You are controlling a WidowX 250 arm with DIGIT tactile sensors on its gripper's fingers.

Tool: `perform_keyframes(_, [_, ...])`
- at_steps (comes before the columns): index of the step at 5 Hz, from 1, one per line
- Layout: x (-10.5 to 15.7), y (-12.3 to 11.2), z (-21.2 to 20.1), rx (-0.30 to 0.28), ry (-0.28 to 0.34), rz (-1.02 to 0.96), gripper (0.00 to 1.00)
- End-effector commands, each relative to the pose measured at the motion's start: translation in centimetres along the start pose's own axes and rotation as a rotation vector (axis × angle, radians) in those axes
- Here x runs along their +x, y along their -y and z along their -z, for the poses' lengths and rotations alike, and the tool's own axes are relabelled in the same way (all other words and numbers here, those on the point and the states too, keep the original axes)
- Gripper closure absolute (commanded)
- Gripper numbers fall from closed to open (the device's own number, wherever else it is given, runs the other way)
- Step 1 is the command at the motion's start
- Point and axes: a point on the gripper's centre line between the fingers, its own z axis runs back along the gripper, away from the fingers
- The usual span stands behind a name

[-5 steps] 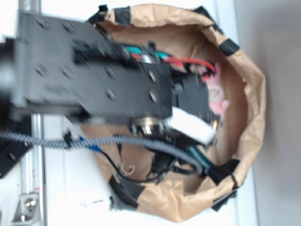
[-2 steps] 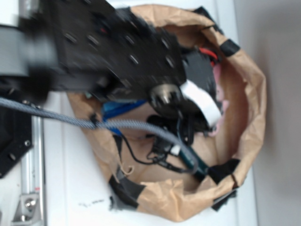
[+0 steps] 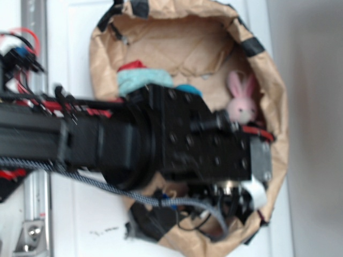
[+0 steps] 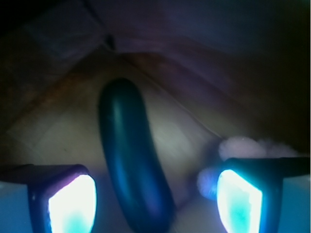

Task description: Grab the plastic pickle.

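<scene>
Now I have the gripper (image 4: 155, 196) spread open astride the pickle (image 4: 133, 160), a finger (image 4: 73, 199) on each side; lying lengthwise in the paper bag (image 3: 278, 107), it suits closing.

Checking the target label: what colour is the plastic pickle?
Dark teal-green, glossy; the plastic pickle shows best in the wrist view, lying between the fingers.

Black arm (image 3: 107, 142) extends from the left across the scene; gripper (image 4: 155, 199) with fingers (image 4: 73, 204) spread apart (pads glowing bright), pointing downward.
</scene>
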Motion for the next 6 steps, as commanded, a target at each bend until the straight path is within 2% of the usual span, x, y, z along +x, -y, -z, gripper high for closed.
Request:
perform_keyframes(1, [2.3,3.1,1.1,-0.057,-0.003,0.194,0.36])
perform_keyframes(2, [1.9,3.1,1.0,-0.023,-0.033,0.164,1.0])
perform_keyframes(3, [1.2,2.4,0.3,0.009,-0.022,0.086,1.0])
perform_keyframes(4, [-0.8,0.7,-2.4,0.066,0.036,-0.082,1.0])
perform_keyframes(5, [-3.0,-1.1,-5.6,0.093,0.074,-0.222,1.0])
perform_keyframes(6, [-5.8,-3.3,-11.1,0.163,0.006,-0.459,1.0])
